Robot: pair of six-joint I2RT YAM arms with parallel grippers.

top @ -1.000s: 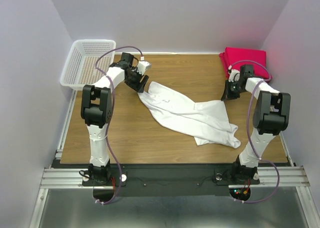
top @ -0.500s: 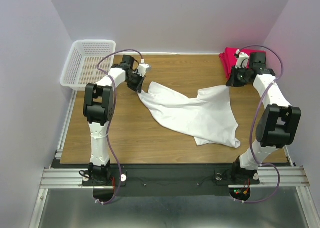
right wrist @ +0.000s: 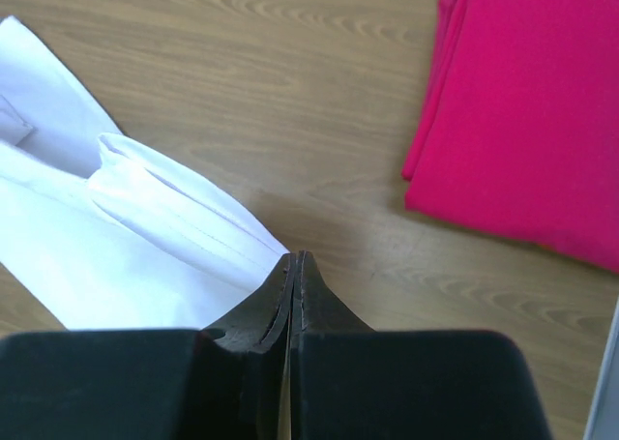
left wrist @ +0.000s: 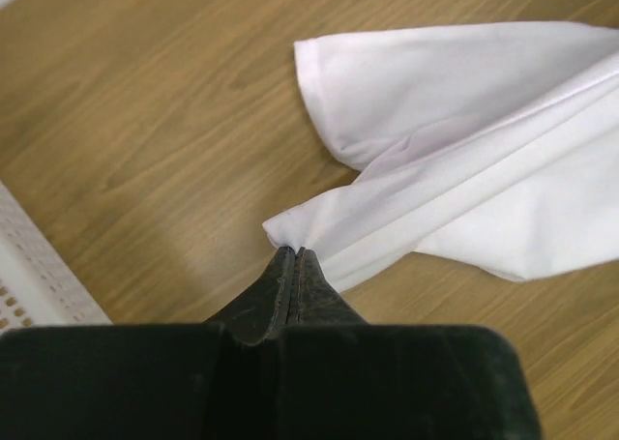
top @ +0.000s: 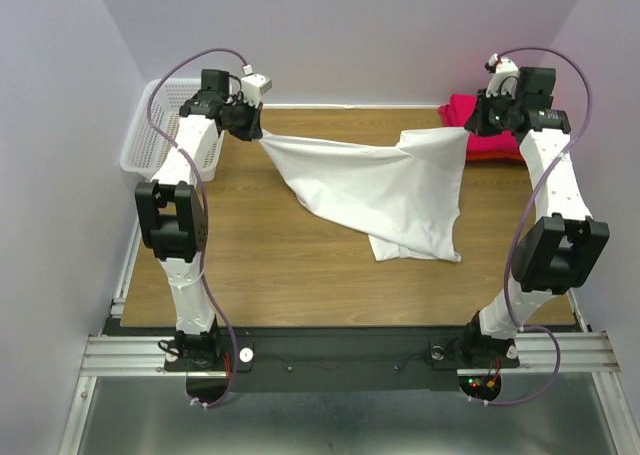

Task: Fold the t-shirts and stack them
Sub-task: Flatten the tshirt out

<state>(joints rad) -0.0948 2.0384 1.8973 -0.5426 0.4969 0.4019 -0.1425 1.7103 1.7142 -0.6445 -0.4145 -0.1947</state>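
I hold the white t-shirt (top: 385, 190) with both of my grippers. My left gripper (left wrist: 293, 257) is squeezed tight on one corner of it, at the far left, near the white basket (top: 140, 147). My right gripper (right wrist: 293, 259) is squeezed tight on another edge, at the far right, just beside the pile of red t-shirts (top: 490, 147). I hold the two ends high and wide apart, so the cloth stretches out between my arms. The low part of the shirt rests on the table (top: 250, 265) in the middle. I think pulling it wide makes it flat, so I can lay it down smooth and fold it. Then I think it goes on the red pile.
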